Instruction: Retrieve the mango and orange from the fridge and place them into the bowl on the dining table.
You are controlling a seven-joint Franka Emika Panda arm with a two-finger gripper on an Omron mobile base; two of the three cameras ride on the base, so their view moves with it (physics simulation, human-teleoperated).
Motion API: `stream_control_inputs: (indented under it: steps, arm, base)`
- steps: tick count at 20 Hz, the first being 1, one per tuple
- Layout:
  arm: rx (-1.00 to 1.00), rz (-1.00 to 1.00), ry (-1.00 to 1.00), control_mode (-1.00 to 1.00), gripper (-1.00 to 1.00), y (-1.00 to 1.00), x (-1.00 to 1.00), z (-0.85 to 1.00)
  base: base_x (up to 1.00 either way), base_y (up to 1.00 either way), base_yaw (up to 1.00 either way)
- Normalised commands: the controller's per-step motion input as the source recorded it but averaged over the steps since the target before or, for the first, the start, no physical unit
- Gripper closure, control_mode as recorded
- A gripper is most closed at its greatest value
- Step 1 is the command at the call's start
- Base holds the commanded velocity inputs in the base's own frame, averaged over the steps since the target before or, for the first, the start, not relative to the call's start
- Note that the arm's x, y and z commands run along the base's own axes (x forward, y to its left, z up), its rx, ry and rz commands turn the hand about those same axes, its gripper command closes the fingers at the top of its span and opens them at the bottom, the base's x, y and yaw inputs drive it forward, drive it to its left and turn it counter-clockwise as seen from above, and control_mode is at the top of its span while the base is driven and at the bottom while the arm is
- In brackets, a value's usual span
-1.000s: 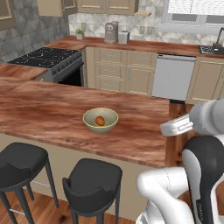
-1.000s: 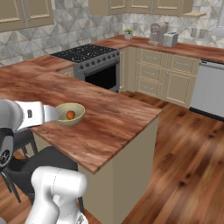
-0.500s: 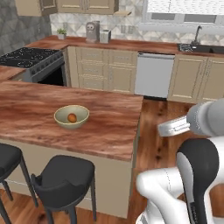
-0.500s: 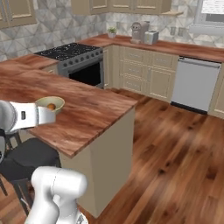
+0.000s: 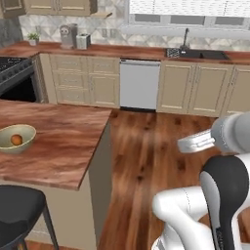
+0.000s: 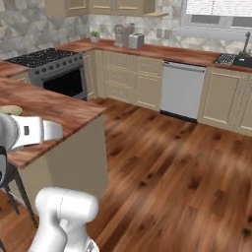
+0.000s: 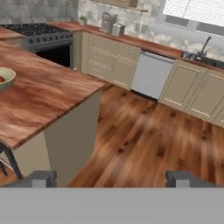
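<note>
**Open hand over the floor, orange in the bowl**

The hand [image 7: 112,178] is open and empty: in the hand view its two dark finger tips stand far apart at the bottom, with only wood floor [image 7: 144,135] between them. It points past the end of the table [image 7: 39,100] toward the far cabinets.

The bowl [image 5: 16,138] sits on the table's reddish-brown top, at the left edge of the left base view, well away from the hand. The orange [image 5: 16,139] lies inside it, near the middle. In the hand view the bowl [image 7: 6,78] is cut by the left edge, with a sliver of orange showing in it. In the right base view the arm's white forearm [image 6: 34,132] crosses in front of the table, and a bit of the bowl's rim [image 6: 10,110] shows just above it.

A black stool [image 5: 19,210] stands at the near side of the table. Beyond the floor runs a row of beige cabinets with a dishwasher [image 5: 139,84], a sink [image 5: 195,52] under the window, and a stove [image 6: 54,69] to the left.
</note>
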Motion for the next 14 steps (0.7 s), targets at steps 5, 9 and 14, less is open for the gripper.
stream_control_inputs:
  steps: [5, 9, 14]
  arm:
    - [0.0, 0.0, 0.0, 1.0, -1.0, 0.0, 0.0, 0.0]
    - [0.0, 0.0, 0.0, 1.0, -1.0, 0.0, 0.0, 0.0]
    - [0.0, 0.0, 0.0, 1.0, -1.0, 0.0, 0.0, 0.0]
  base:
    - [0.53, -1.0, -0.28]
    - [0.57, -0.86, -0.39]
    - [0.62, -0.74, -0.44]
